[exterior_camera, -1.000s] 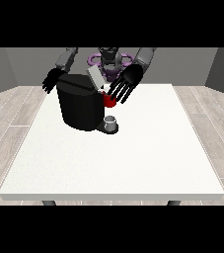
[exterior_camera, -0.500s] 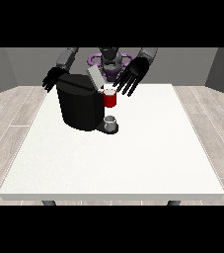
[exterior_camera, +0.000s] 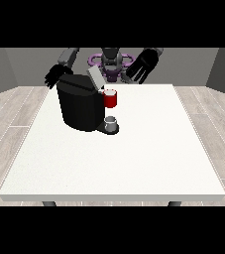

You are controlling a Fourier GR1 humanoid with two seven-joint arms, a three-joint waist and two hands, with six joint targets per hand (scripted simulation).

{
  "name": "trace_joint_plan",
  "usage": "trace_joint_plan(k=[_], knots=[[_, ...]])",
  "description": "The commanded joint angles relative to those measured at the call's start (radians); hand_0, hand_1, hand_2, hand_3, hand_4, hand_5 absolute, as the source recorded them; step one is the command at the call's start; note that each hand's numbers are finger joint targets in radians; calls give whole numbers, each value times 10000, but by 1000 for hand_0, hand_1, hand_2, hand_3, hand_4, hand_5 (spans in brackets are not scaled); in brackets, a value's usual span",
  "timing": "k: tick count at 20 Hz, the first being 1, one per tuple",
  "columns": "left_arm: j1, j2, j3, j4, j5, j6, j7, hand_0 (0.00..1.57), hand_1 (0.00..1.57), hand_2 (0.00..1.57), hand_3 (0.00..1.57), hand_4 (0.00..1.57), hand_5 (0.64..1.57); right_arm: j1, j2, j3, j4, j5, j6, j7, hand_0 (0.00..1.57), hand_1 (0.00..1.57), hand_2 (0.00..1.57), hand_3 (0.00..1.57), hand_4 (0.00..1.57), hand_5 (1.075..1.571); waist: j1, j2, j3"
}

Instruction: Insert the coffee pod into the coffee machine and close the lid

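Hand at view's right point(exterior_camera: 142, 66) open, raised well apart fr. coffee machine point(exterior_camera: 79, 101).

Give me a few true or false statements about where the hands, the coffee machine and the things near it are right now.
1. The coffee machine stands on the white table. True.
2. The hand at the view's right rests on the machine. False: it is raised with fingers spread, clear of the machine.
3. A red thing at the machine shows on the side facing the view's right. True.
4. The hand at the view's left is near the table's front edge. False: it is behind the machine's top.
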State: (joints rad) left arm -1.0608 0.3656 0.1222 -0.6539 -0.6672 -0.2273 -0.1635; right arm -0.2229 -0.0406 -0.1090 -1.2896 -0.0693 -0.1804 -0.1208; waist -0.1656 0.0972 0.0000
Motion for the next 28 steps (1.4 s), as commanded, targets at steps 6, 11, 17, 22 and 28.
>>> trace_joint_plan(k=[6, 11, 17, 22, 28], knots=[[2339, -1965, 2020, -52, 2744, 158, -727, 0, 0, 0, 0, 0, 1571, 1304, -432, -279, -73, -236, 427, 52, 0, 0, 0, 0, 445, 1571, 1058, -2068, -12], [3044, -2113, 2213, -439, 3258, -57, -616, 0, 0, 0, 0, 0, 1571, 1687, -669, 223, -405, 255, 658, 69, 0, 0, 0, 0, 366, 1571, 1458, -2778, -3], [4499, -2430, 2700, -398, 4074, -390, -823, 0, 0, 0, 0, 0, 1571, 1244, -1349, 326, -1561, -240, 1645, 1166, 0, 0, 0, 0, 125, 1571, 1734, -3559, -5], [4675, -2882, 2525, -1137, 4538, -536, -676, 0, 0, 0, 0, 0, 1571, 185, -1271, 401, -1779, -217, 1535, 1574, 0, 0, 0, 0, 0, 1571, 2307, -3167, -1], [5352, -3416, 2161, -2096, 5063, -794, -226, 0, 0, 0, 0, 0, 1571, -351, -1409, 697, -1651, 59, 1811, 1852, 0, 0, 0, 0, 0, 1571, 2931, -3138, 1]])
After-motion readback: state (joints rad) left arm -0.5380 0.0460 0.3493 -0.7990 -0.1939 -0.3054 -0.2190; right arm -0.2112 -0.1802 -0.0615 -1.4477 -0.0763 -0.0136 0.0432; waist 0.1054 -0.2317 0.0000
